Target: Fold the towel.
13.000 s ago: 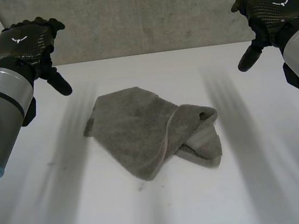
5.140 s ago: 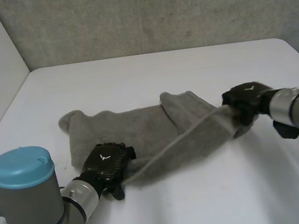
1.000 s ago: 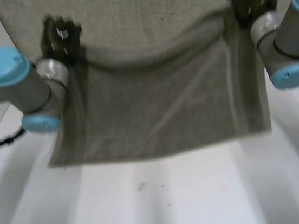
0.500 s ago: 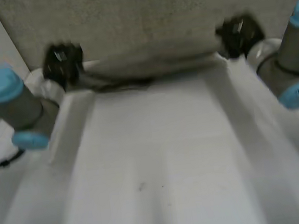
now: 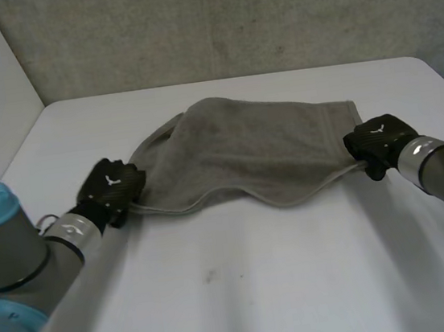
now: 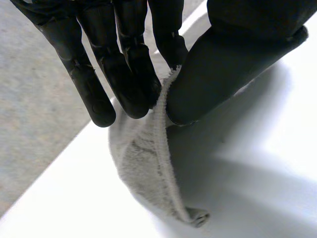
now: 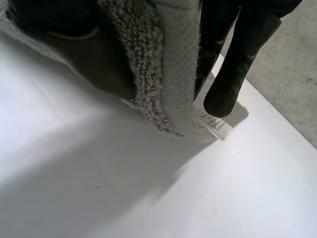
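- Black left hand (image 5: 112, 192): thumb and fingers pinch the hem at one near corner of the towel (image 5: 252, 148).
- Right hand (image 5: 377, 140): thumb and fingers clamp the opposite near corner, beside the label (image 7: 213, 124).
- Towel: grey terry, lying rumpled across the table (image 5: 247, 301), near edge slack between the hands.
- Handling, judged: soft, light, limp; best held at hemmed corners.
- Room: bare tabletop in front; wall (image 5: 228, 19) behind the far edge.
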### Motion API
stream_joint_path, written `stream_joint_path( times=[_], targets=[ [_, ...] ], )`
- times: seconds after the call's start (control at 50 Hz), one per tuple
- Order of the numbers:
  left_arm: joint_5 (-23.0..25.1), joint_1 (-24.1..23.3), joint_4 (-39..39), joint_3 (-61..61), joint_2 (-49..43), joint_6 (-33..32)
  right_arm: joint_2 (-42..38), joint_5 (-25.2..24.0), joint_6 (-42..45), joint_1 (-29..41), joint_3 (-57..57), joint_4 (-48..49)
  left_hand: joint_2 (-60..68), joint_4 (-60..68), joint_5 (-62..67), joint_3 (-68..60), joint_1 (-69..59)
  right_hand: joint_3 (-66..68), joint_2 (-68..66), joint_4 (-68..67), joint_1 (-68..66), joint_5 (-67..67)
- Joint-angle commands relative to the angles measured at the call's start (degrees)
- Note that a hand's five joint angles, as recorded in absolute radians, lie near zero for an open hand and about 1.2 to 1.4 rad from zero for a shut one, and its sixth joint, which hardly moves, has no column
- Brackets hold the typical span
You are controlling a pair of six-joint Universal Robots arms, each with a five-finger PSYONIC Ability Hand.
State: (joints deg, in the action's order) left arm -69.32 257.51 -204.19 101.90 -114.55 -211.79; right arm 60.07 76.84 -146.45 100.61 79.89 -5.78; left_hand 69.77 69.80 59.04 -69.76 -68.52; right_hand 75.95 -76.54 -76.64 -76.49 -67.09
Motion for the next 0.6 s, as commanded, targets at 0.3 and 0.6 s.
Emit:
stream_joint_path(
  times=[0.3,0.6],
  targets=[
    [0.06,2.91,29.11,2.16,33.87,-0.11,31.68,-1.69,22.16,-7.70,5.46,-32.27,10.23,10.20,10.96,-10.24,-11.48,4.05,-3.46,-3.36,-3.51,-2.91],
    [-0.29,2.55,32.19,-0.91,13.48,-1.08,11.85,1.28,25.60,-7.09,1.25,-32.90,10.23,10.20,10.96,-10.24,-11.48,4.05,-3.46,-3.36,-3.51,-2.91]
  ],
)
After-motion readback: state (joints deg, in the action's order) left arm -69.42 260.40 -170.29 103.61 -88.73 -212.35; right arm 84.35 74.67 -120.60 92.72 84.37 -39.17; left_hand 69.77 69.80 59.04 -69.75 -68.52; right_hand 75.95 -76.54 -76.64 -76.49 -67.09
